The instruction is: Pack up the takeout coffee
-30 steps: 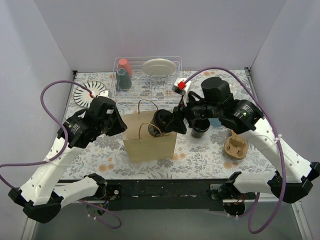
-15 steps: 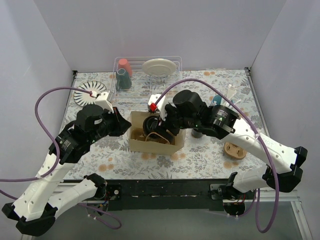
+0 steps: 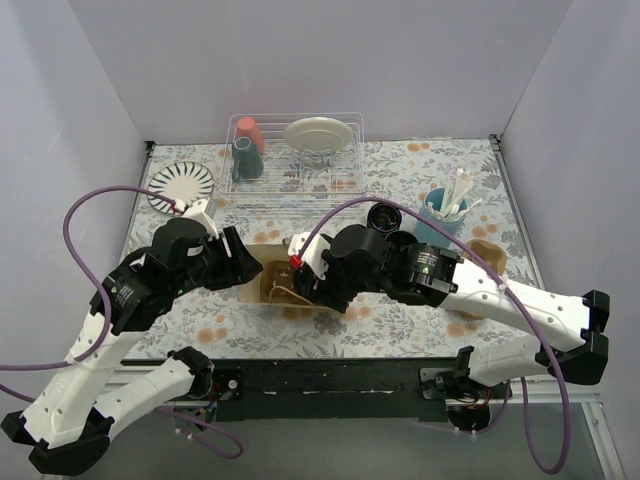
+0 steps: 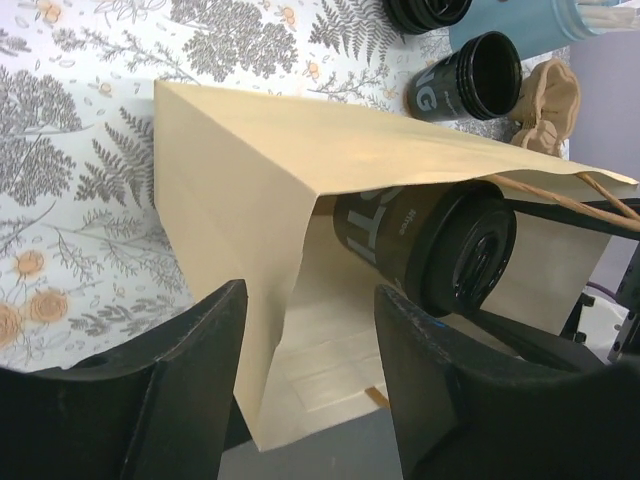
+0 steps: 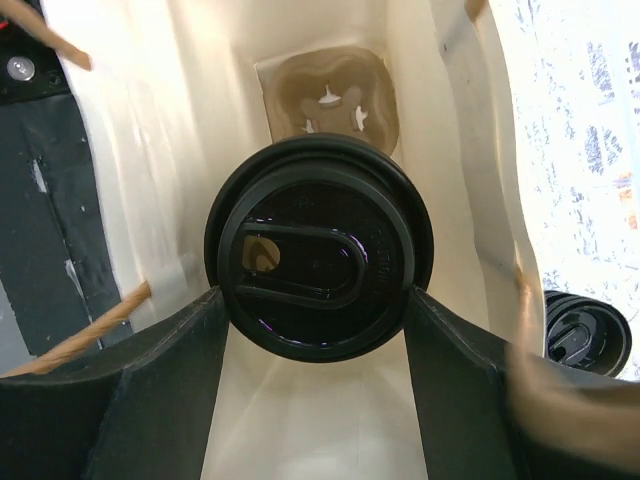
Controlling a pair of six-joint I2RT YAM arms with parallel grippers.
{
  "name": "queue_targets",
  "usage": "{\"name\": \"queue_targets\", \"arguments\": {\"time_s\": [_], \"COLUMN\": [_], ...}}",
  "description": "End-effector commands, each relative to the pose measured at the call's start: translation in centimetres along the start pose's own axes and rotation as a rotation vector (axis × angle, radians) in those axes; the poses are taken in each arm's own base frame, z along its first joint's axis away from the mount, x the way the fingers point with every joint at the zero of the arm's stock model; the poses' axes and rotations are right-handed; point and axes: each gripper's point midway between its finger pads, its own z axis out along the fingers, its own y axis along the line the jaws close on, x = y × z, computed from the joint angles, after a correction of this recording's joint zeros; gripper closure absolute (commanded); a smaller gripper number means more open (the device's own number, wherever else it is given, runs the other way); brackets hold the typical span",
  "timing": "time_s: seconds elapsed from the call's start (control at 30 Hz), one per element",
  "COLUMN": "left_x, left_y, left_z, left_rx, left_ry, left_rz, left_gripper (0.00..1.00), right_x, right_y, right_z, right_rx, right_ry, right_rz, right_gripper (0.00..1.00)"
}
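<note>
The brown paper bag (image 3: 268, 284) sits mid-table with its mouth open. My right gripper (image 5: 315, 310) reaches inside it, shut on the lidded black cup (image 5: 320, 260), both fingers against the lid's rim. That cup also shows inside the bag in the left wrist view (image 4: 425, 240). My left gripper (image 4: 310, 390) is open at the bag's left side, with the bag's wall (image 4: 230, 220) between its jaws. The second black cup (image 4: 475, 78), without a lid, stands on the table beyond the bag.
A tan pulp cup holder (image 5: 330, 95) lies on the bag's bottom. Another black round piece (image 3: 383, 216) stands beside the light-blue cup of white sticks (image 3: 440, 222). A tan carrier (image 3: 488, 250) is at the right. A dish rack (image 3: 295, 150) and a striped plate (image 3: 180, 183) are at the back.
My right gripper moved left and down, carrying the lidded cup from above the bag into it. The bag's mouth stayed open. My left gripper opened at the bag's left side.
</note>
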Motion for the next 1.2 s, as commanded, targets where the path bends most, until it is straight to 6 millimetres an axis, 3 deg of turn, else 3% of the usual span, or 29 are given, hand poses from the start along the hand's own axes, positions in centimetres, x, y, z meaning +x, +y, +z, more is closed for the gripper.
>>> {"name": "queue_targets", "arguments": {"time_s": [0.0, 0.17, 0.4, 0.53, 0.63, 0.8, 1.03, 1.17], "left_x": [0.1, 1.0, 2.4, 3.0, 3.2, 1.8, -0.8, 1.0], "left_y": [0.8, 1.5, 1.6, 0.4, 0.5, -0.1, -1.3, -1.2], "left_z": [-1.7, -2.0, -2.4, -1.7, -1.2, -0.6, 0.3, 1.4], "left_rx": [-0.035, -0.054, -0.026, 0.047, 0.05, 0.095, 0.18, 0.263], "left_ry": [-0.014, 0.014, 0.055, 0.09, 0.089, 0.014, -0.14, -0.147], "left_rz": [-0.053, -0.057, -0.047, -0.028, -0.022, 0.049, 0.219, 0.274], "left_gripper": [0.46, 0.49, 0.62, 0.64, 0.83, 1.0, 1.0, 1.0], "right_x": [-1.4, -0.1, -0.4, -0.8, -0.9, -0.9, -0.8, -0.6], "right_y": [0.2, 0.7, -0.2, -0.1, -0.1, -0.1, 0.8, 0.8], "right_z": [-0.8, -0.3, 0.1, 0.6, 0.8, 0.9, 1.7, 2.3], "right_rx": [0.042, 0.05, 0.096, 0.095, 0.104, 0.129, 0.145, 0.162], "right_ry": [-0.086, -0.067, -0.079, -0.078, -0.073, -0.067, -0.062, -0.077], "right_rz": [-0.01, 0.005, -0.019, -0.031, -0.054, -0.098, -0.164, -0.186], "right_gripper": [0.51, 0.52, 0.52, 0.52, 0.53, 0.53, 0.53, 0.53]}}
